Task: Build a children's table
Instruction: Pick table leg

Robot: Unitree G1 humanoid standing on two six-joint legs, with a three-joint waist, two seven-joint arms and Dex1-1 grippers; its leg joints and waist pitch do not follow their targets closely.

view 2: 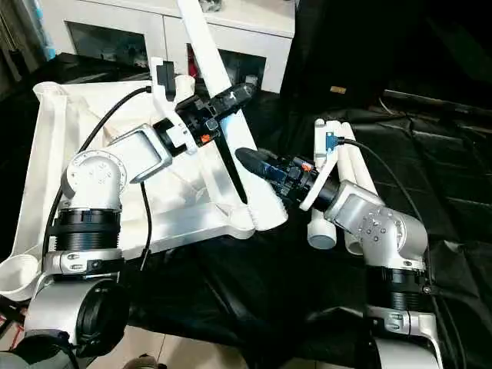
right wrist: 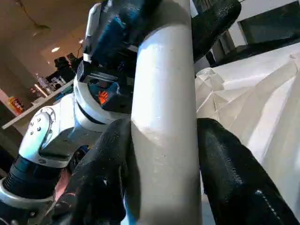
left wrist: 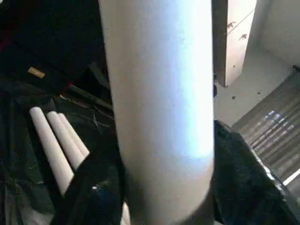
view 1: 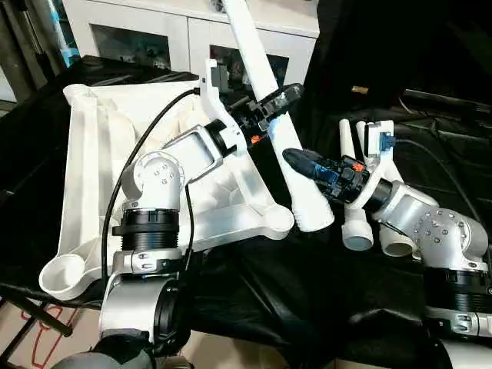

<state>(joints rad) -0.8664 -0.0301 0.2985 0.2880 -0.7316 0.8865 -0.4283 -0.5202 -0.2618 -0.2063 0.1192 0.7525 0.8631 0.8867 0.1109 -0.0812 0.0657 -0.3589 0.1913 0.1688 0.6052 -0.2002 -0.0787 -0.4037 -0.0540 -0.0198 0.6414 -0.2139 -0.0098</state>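
The white tabletop (view 1: 92, 146) lies underside up on the left of the black-draped work table. One white leg (view 1: 296, 184) leans steeply over its near right corner. The leg's lower end stands just right of the corner socket (view 1: 274, 222), not in it. My left gripper (view 1: 278, 98) grips the leg high up, its black fingers pressed on both sides. My right gripper (view 1: 302, 163) is shut on the same leg lower down, and its fingers (right wrist: 225, 168) hug the tube. Three more legs (view 1: 350, 154) lie side by side on the cloth by my right arm.
A white cabinet with glass doors (view 1: 154, 34) stands behind the work table. The black cloth (view 1: 307, 300) runs to the table's front edge below my arms. A black cable (view 1: 131, 169) loops from my left wrist across the tabletop.
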